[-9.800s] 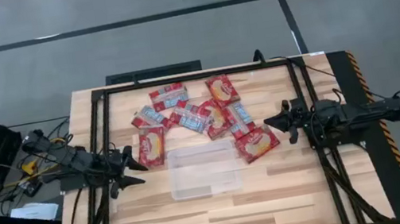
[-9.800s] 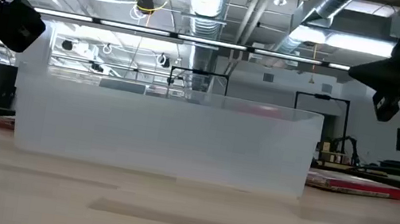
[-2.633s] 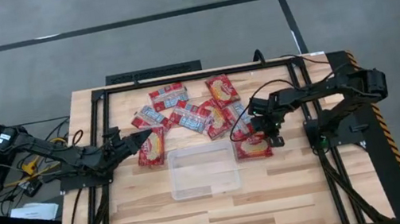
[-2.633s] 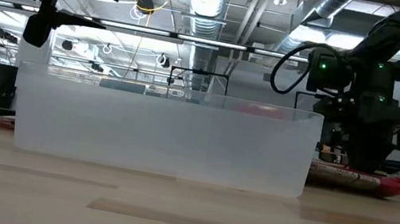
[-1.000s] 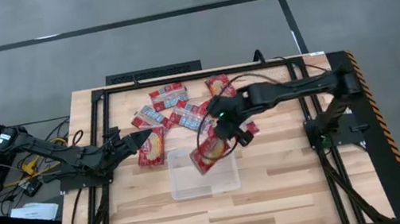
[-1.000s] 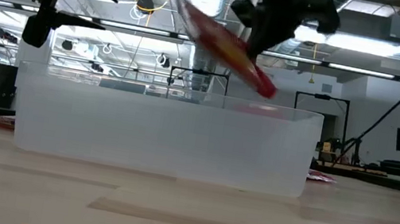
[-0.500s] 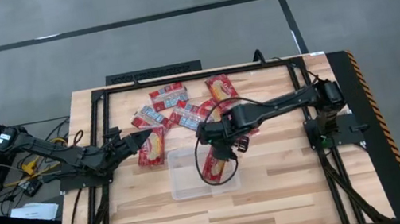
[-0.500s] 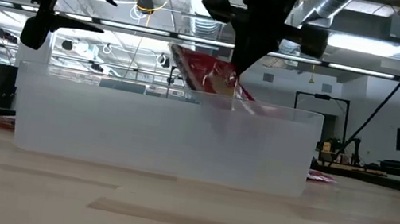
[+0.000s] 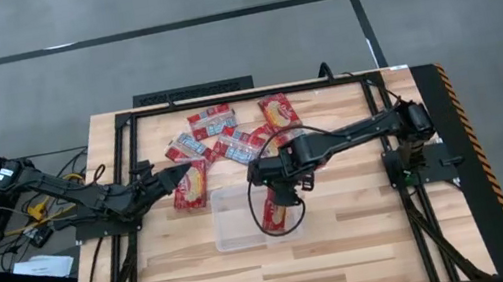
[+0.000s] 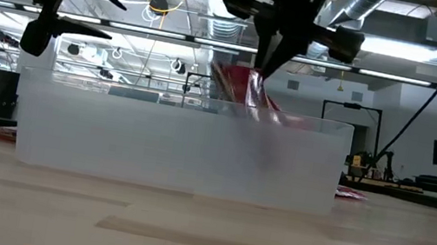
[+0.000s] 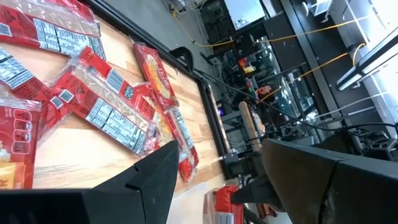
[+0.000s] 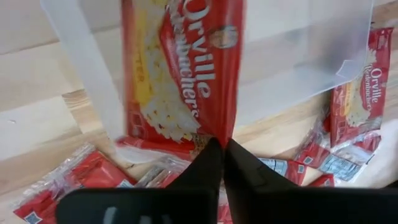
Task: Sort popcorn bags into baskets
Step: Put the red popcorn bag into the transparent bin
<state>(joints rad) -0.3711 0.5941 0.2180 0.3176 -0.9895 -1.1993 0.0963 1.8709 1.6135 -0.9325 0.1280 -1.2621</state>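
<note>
My right gripper (image 9: 278, 192) is shut on a red popcorn bag (image 9: 279, 218) over the right part of the clear tray (image 9: 236, 219). In the low view the bag (image 10: 246, 87) hangs from the gripper (image 10: 259, 72) and dips behind the tray's wall (image 10: 154, 139). My left gripper (image 9: 174, 176) is open and empty, high above a red bag (image 9: 193, 186) lying flat left of the tray. In the left wrist view (image 11: 217, 168) its fingers stand wide apart. Several more bags (image 9: 232, 142) lie overlapping on the table beyond the tray. My right gripper pinches the red bag by one short end (image 12: 211, 127) between its two fingers, only at the edge. The fingers come from above, pointing down. The bag hangs steeply below them, its lower end (image 10: 276, 118) inside the tray; whether it touches the floor I cannot tell.
A black frame (image 9: 245, 96) runs around the work area. One bag (image 10: 352, 194) shows on the table right of the tray. Bare wood (image 9: 349, 247) lies on the table's near side. The room beyond shows lamps and ducts.
My right gripper has gone toward the table's near edge and down with the red bag. The bag has swung from a slant above the tray's rim to hanging steeply, and its lower end now dips inside the tray.
</note>
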